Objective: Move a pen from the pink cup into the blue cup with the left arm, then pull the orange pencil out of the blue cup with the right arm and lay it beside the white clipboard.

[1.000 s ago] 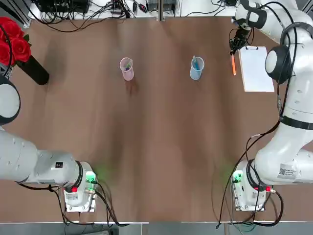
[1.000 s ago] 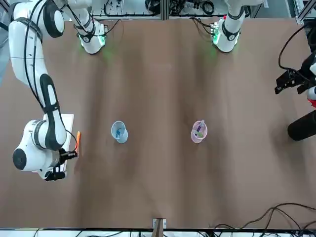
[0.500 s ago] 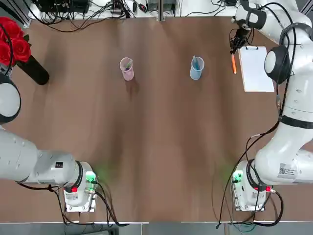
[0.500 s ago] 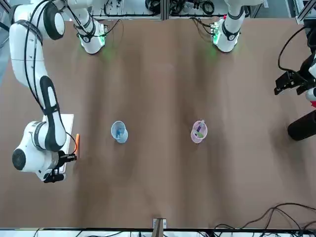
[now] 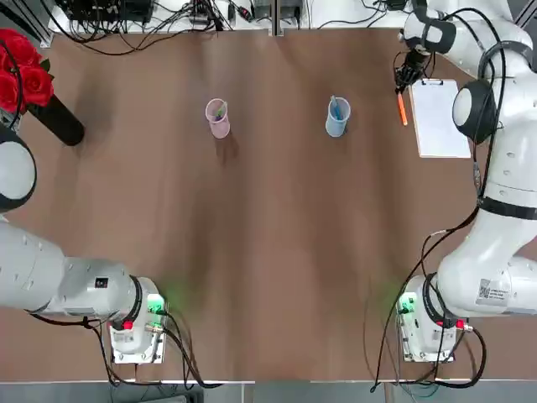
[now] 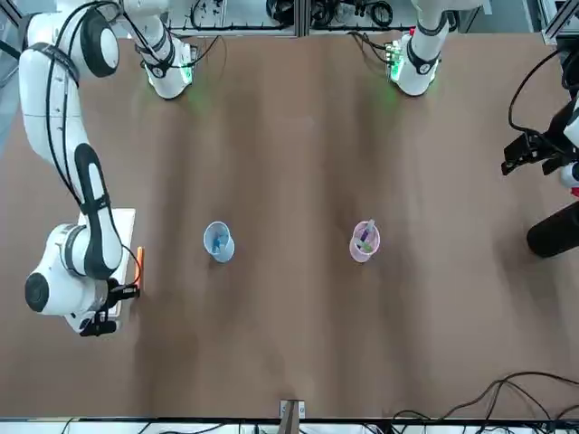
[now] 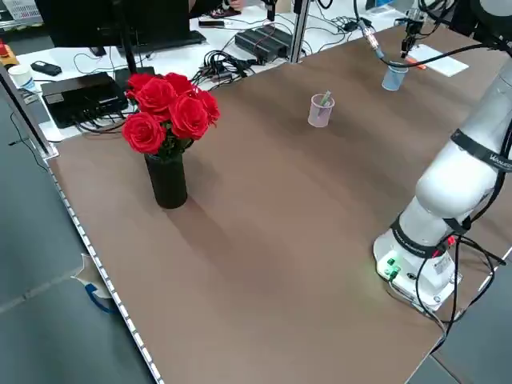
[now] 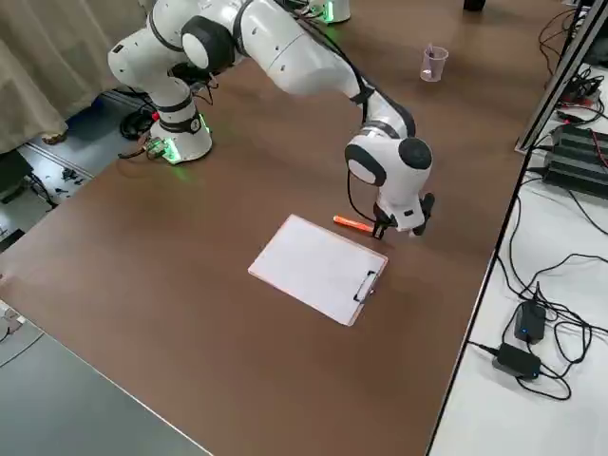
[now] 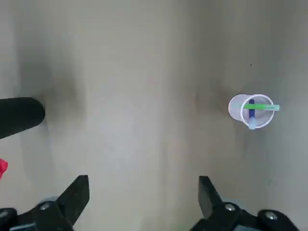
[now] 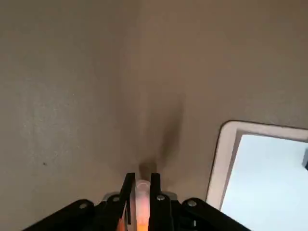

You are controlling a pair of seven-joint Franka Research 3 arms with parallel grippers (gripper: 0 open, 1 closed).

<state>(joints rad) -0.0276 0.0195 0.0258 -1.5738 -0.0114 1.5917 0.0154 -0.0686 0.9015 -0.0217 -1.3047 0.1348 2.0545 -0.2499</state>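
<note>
An upright pink cup (image 5: 218, 128) holds a green pen (image 9: 257, 107) and a blue one; an upright blue cup (image 5: 336, 127) stands apart; an orange pencil (image 5: 402, 109) is beside the flat white clipboard (image 5: 440, 122).

With the white clipboard (image 8: 318, 269) as landmark: in the front view the right arm (image 6: 86, 199) hides much of it. Just beside it, the orange pencil (image 5: 402, 108) has one end hidden at the right gripper (image 10: 143, 199). Well apart from it, the black vase (image 9: 19, 115) and red flowers (image 9: 2, 166) are cut off by the left wrist view's edge. The contents of the blue cup (image 5: 337, 117) are too small to tell.
</note>
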